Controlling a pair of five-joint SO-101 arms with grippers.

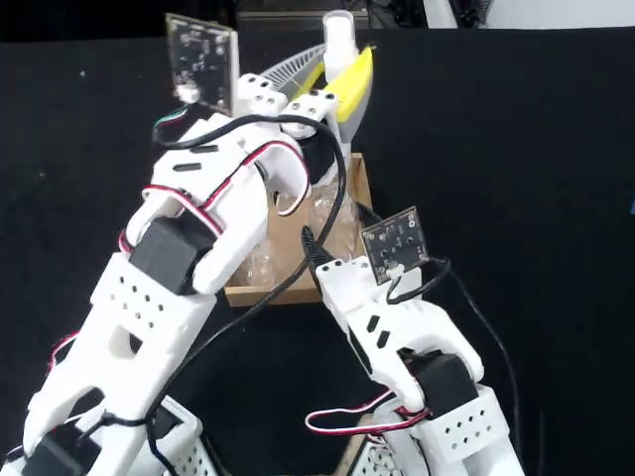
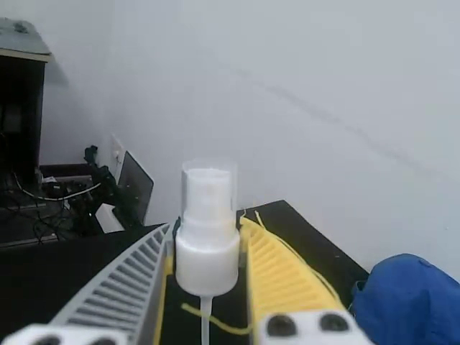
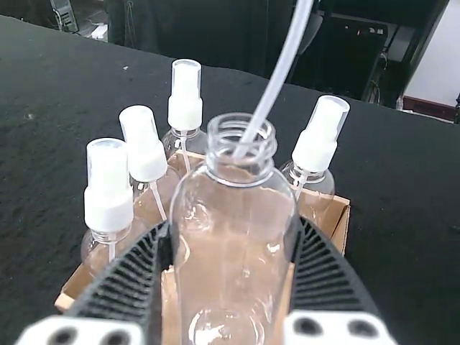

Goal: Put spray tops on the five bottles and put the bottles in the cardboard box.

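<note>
Clear open bottle (image 3: 237, 180) is clamped in the right gripper (image 3: 231, 251) at the cardboard box (image 3: 338, 215). Four capped bottles (image 3: 108, 194) stand inside the box. Left gripper (image 2: 208, 244) pinches a white spray top (image 2: 208, 237) held high, with its dip tube (image 3: 277, 72) running down into the open neck.

White arms (image 1: 149, 297), black servos (image 1: 169, 253), red-white-black cables (image 1: 337, 421); left end effector (image 2: 208, 237) ribbed grey-yellow; right end effector (image 3: 233, 233) ribbed, seemingly black.
</note>
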